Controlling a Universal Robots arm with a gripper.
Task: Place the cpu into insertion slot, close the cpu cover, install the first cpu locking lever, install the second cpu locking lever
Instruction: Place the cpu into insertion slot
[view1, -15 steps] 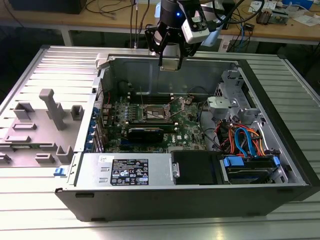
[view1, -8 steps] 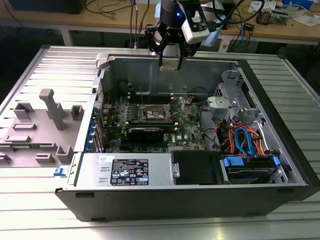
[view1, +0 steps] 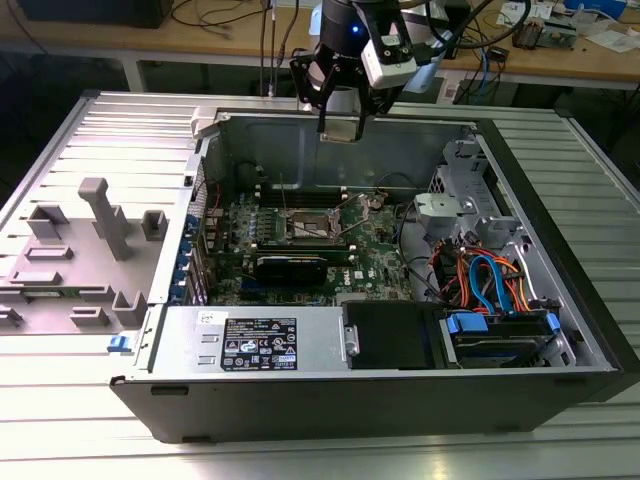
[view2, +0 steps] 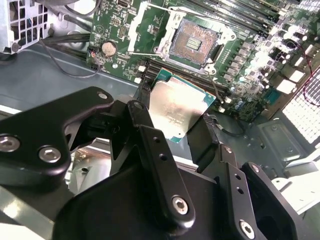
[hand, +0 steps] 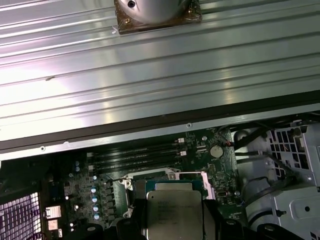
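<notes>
My gripper (view1: 340, 128) hangs above the back wall of the open computer case, shut on the cpu (view2: 175, 107), a flat silver-grey square chip with a green edge. In the first wrist view the cpu (hand: 172, 212) sits between the black fingers (hand: 212, 222). The insertion slot (view2: 194, 42) lies open on the green motherboard, its dark centre bare. In the exterior view the insertion slot (view1: 312, 228) is well below and in front of the gripper. The shiny cpu cover (view2: 134, 35) stands swung up beside the slot, and thin wire levers lie loose around it.
The case (view1: 560, 260) lies on its side on a ribbed metal table (hand: 150, 75). A black card (view1: 290, 266), the power supply (view1: 255, 345), the drive bay with blue and orange cables (view1: 490, 285), and memory slots (hand: 135, 156) surround the socket. Grey fixtures (view1: 105, 215) stand at the exterior view's left.
</notes>
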